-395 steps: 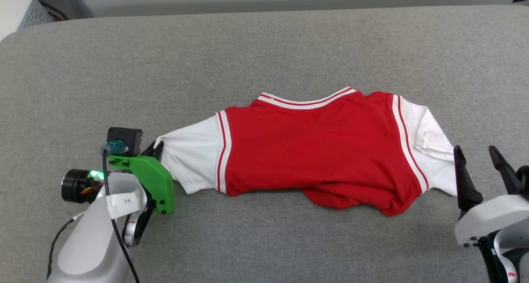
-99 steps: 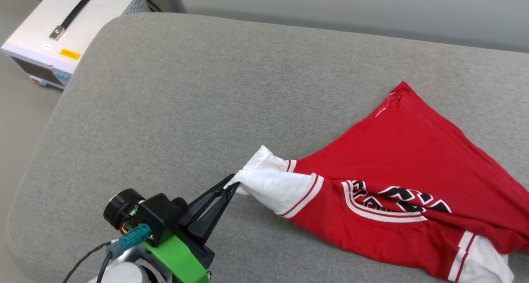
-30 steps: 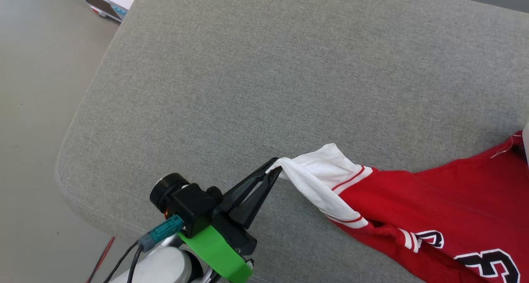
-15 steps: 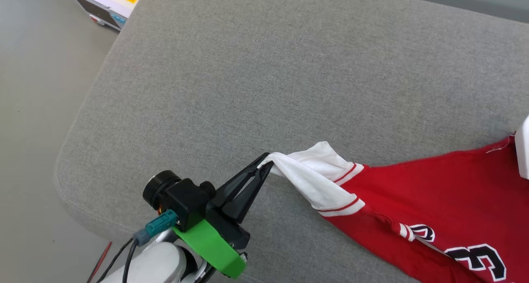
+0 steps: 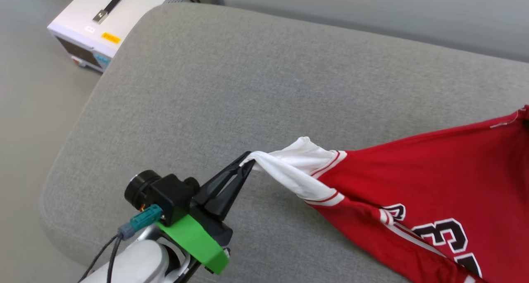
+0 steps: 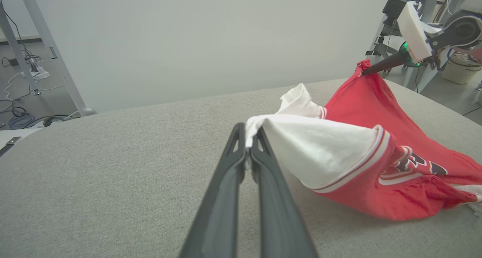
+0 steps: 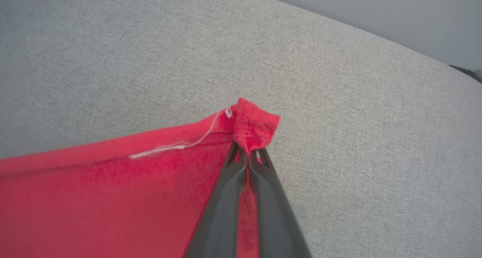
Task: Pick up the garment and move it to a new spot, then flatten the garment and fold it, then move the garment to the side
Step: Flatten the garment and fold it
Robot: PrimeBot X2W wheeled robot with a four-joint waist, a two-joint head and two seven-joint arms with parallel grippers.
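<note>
As seen from the head camera, found left gripper (image 5: 246,160) clamped shut on the white sleeve tip of the garment (image 5: 413,179), with that end held well above the grey cushion (image 5: 248,80). Noted right gripper (image 7: 248,151) pinched tight on a red hem corner. Observed garment stretched between both grips, lettering upward, lower part resting on cushion. Recorded pale equipment case (image 5: 120,10) beside cushion corner.

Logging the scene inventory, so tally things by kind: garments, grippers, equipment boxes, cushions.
Garments: 1, red jersey-style T-shirt with white sleeves
Grippers: 2, left gripper and right gripper, both shut on the T-shirt
Equipment boxes: 1, white metal box with black handle
Cushions: 1, grey fabric cushion
Total: 5
</note>
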